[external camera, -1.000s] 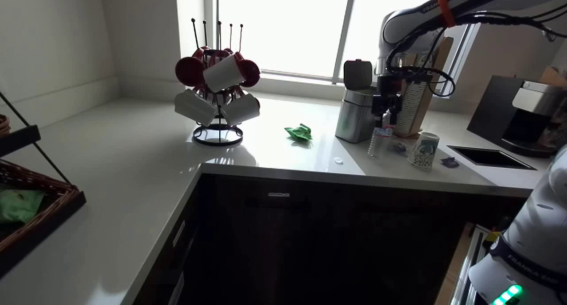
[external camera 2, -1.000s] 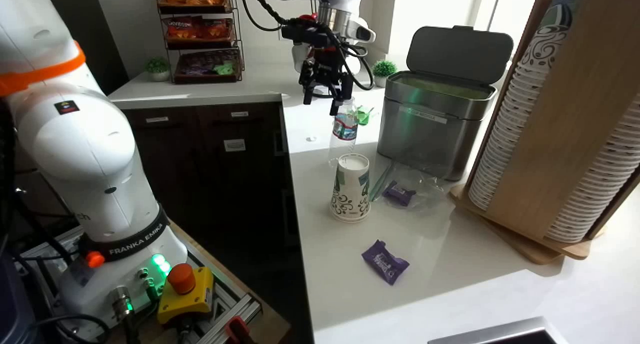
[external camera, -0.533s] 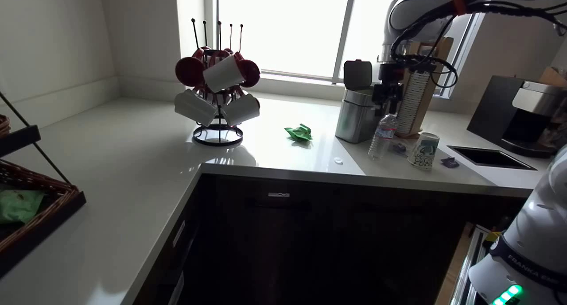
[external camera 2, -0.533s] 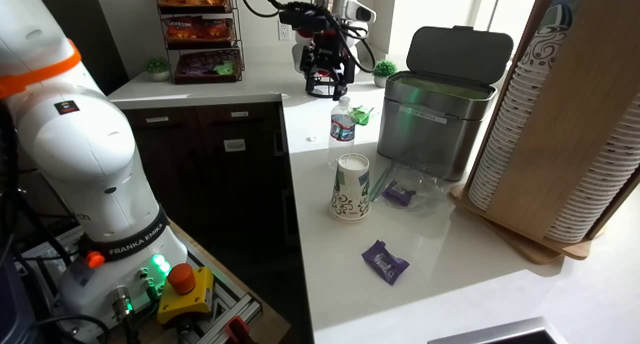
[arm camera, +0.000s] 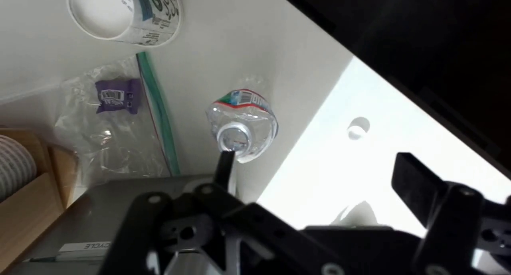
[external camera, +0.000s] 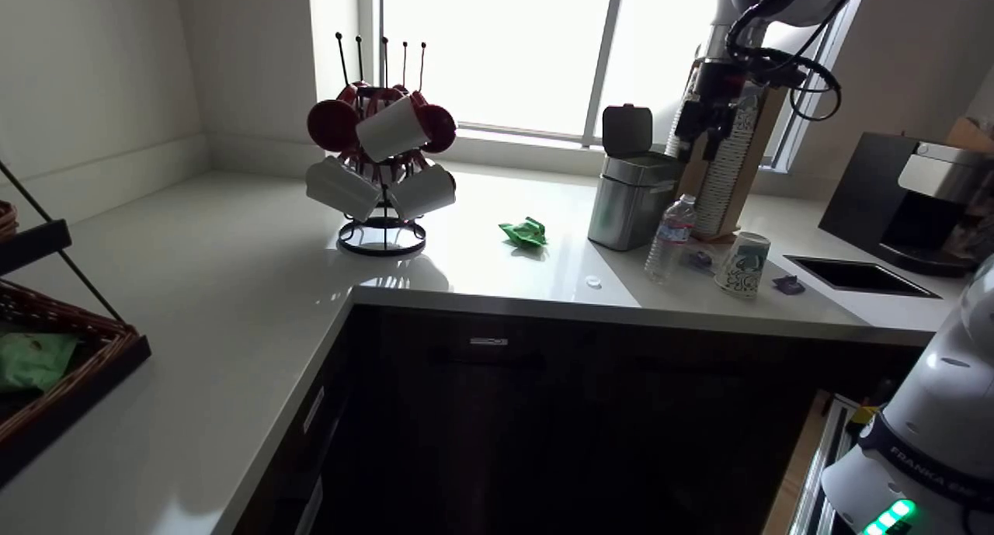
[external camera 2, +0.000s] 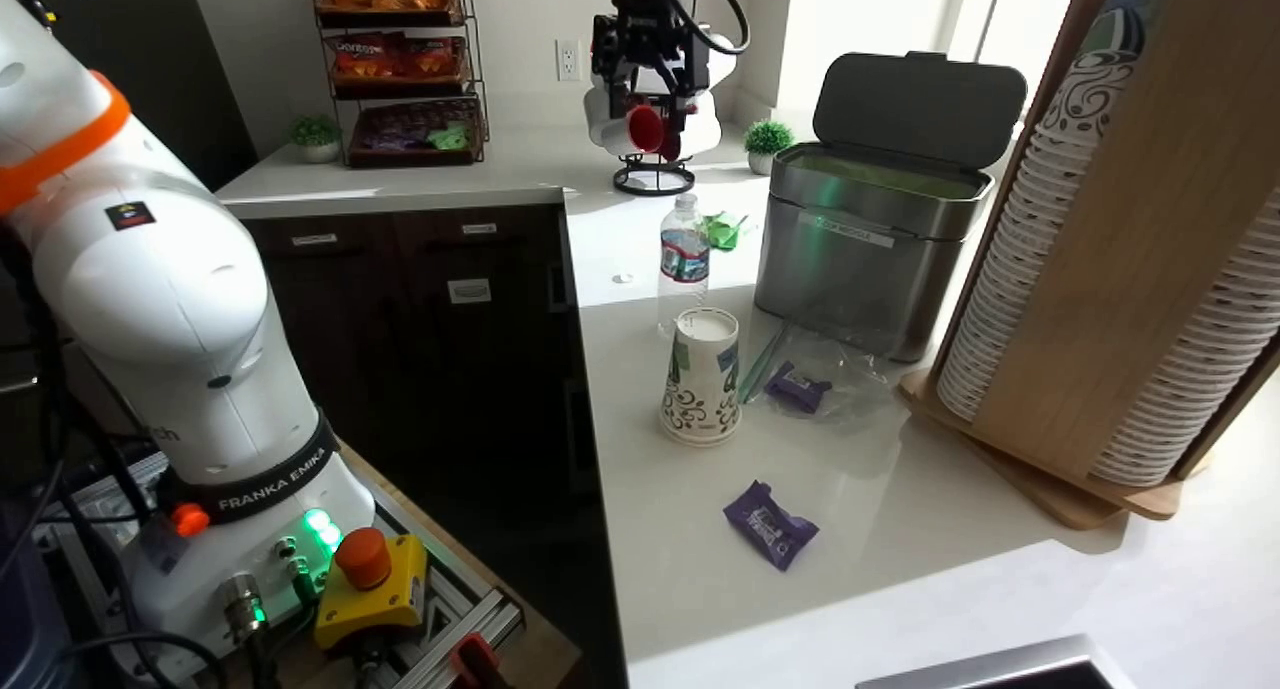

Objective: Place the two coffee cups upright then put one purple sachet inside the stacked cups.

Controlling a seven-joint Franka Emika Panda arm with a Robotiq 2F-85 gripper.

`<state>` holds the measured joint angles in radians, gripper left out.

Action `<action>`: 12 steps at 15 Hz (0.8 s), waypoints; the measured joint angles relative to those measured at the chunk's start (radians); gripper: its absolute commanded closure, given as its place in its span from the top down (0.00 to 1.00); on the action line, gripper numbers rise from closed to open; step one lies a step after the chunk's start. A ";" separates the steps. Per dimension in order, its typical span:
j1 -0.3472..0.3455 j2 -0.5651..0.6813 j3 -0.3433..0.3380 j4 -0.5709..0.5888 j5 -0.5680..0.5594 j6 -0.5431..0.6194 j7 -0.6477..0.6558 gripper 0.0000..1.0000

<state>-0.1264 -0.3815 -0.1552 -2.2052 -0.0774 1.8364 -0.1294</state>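
Purple sachet [external camera 2: 771, 526], nearest me, lies loose on the white counter [external camera 2: 690, 609]: probably light and slippery, best pinched across its middle. Beyond it, patterned paper coffee cups, apparently nested, stand mouth down; likely light and crushable, wanting a gentle mid-wall hold. Farther off, the gripper [external camera: 697, 151] hangs higher than an uncapped water bottle [external camera 2: 685, 256], jaws apart, holding nothing.
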 measured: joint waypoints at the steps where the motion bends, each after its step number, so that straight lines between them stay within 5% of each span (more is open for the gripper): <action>1: -0.010 -0.014 -0.003 -0.008 -0.024 0.000 0.000 1.00; 12: -0.183 -0.095 -0.141 -0.236 -0.323 0.124 -0.015 1.00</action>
<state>-0.3091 -0.4766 -0.2960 -2.4412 -0.4001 1.9602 -0.1444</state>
